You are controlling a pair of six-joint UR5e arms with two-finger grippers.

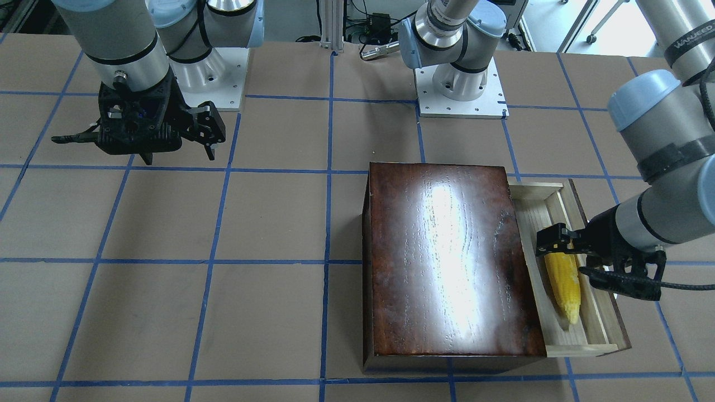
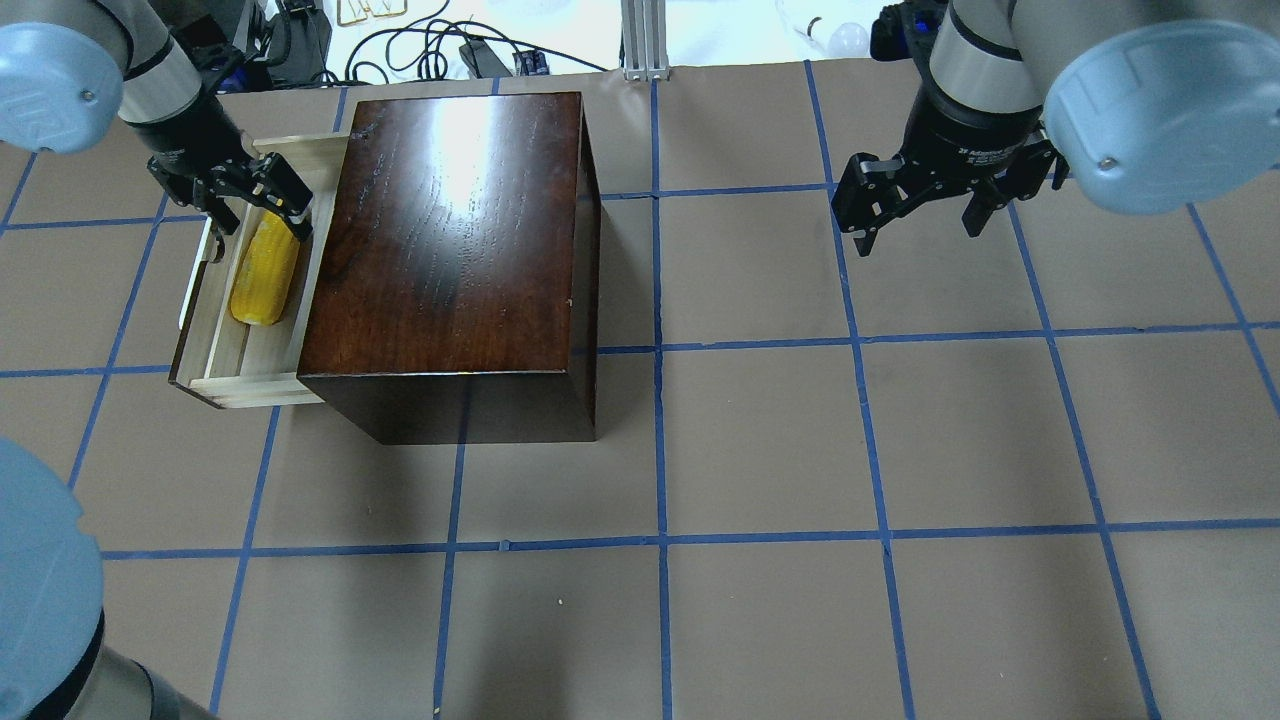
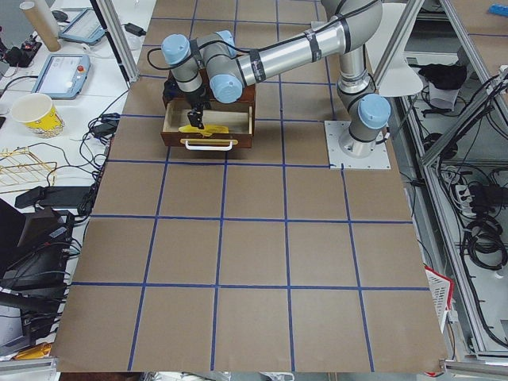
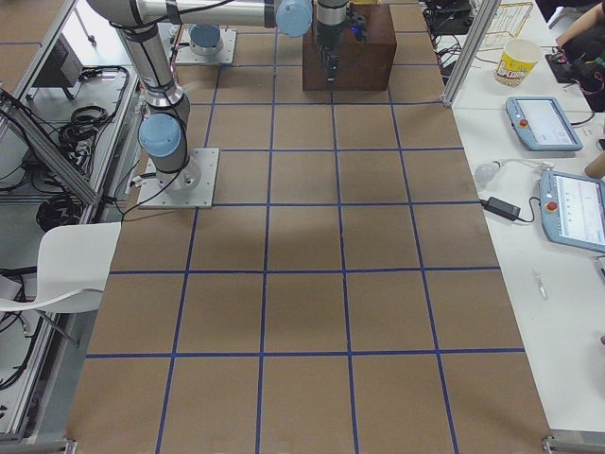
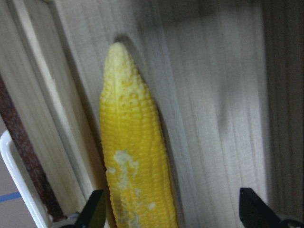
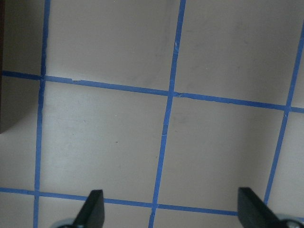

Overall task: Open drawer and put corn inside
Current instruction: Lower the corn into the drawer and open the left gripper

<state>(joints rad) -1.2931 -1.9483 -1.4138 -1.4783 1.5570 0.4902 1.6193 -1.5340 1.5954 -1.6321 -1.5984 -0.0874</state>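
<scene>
The drawer [image 2: 245, 385] is pulled out of the dark-brown box [image 2: 460, 230] toward the robot's left, its white handle [image 5: 19, 180] on the outer side. The yellow corn [image 2: 265, 285] lies flat on the pale drawer floor [image 5: 213, 118]; it also shows in the front view [image 1: 563, 285] and the left wrist view [image 5: 135, 166]. My left gripper [image 2: 260, 235] is open over the corn's thick end, which lies between the fingertips [image 5: 95, 213], close to one of them. My right gripper [image 2: 920, 235] is open and empty, above bare table far right of the box.
Brown table surface with a blue tape grid [image 6: 166, 95]. The box [image 1: 441, 257] stands at the far left of the table as seen from overhead. Arm bases [image 1: 461, 89] are mounted at the robot's side. Screens and a cup [image 4: 515, 61] sit on side benches.
</scene>
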